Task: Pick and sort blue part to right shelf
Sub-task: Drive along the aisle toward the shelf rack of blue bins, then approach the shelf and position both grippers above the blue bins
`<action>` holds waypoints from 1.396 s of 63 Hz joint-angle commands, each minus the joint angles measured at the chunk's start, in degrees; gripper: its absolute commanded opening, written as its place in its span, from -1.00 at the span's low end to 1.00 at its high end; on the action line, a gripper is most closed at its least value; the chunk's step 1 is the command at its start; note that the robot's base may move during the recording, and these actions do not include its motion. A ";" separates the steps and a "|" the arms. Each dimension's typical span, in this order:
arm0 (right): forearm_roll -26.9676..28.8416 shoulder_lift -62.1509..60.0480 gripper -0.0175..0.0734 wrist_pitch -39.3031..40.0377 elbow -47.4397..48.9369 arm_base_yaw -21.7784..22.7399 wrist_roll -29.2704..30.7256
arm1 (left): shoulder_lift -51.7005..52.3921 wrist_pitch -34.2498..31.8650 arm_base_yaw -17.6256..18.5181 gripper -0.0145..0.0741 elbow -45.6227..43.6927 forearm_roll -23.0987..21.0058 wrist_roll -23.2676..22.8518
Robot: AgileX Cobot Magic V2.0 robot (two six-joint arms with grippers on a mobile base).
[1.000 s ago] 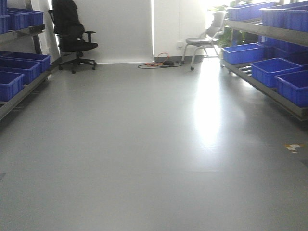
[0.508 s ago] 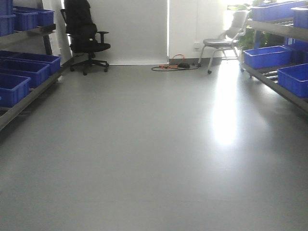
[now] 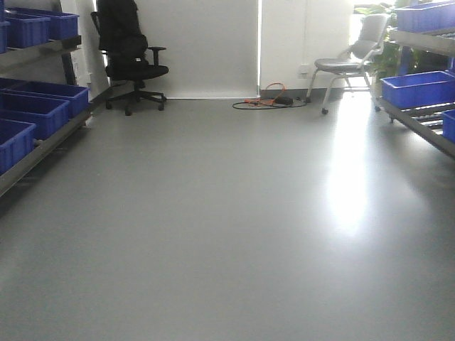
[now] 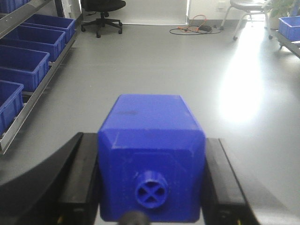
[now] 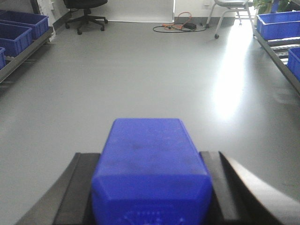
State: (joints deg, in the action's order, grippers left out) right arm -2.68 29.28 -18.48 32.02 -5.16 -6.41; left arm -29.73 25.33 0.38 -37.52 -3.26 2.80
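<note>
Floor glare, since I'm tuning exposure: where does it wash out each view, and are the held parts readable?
Front-facing view: glare right of centre on the floor. Left wrist view: glare upper right, blue part sharp. Right wrist view: glare upper right, blue part's near edge soft.

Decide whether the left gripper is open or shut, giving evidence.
Left gripper shut on the blue part: its fingers press both sides.

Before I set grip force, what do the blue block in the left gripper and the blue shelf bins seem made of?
Blue box-shaped block: likely moulded plastic, matt; moulded round cross boss, rounded edges. Blue rectangular shelf bins: probably rigid plastic, slightly glossy; thin moulded rims.
</note>
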 commanded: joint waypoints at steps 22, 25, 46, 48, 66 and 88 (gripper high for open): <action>-0.61 0.01 0.27 5.10 1.76 0.21 0.24 | -0.29 -5.23 -0.10 -0.01 -1.75 -0.39 0.03; -0.61 0.01 0.27 5.10 1.76 0.21 0.24 | -0.29 -5.23 -0.10 -0.01 -1.75 -0.39 0.03; -0.61 0.01 0.27 5.10 1.76 0.21 0.24 | -0.29 -5.23 -0.10 -0.01 -1.75 -0.39 0.03; -0.61 0.01 0.27 5.10 1.76 0.21 0.24 | -0.29 -5.23 -0.10 -0.01 -1.75 -0.39 0.03; -0.61 0.01 0.27 5.10 1.76 0.21 0.24 | -0.29 -5.23 -0.10 -0.01 -1.75 -0.39 0.03; -0.61 0.01 0.27 5.10 1.76 0.21 0.24 | -0.29 -5.23 -0.10 -0.01 -1.75 -0.39 0.03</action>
State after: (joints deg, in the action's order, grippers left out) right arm -2.78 29.28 -18.48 32.02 -5.16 -6.41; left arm -29.73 25.33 0.38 -37.52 -3.26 2.80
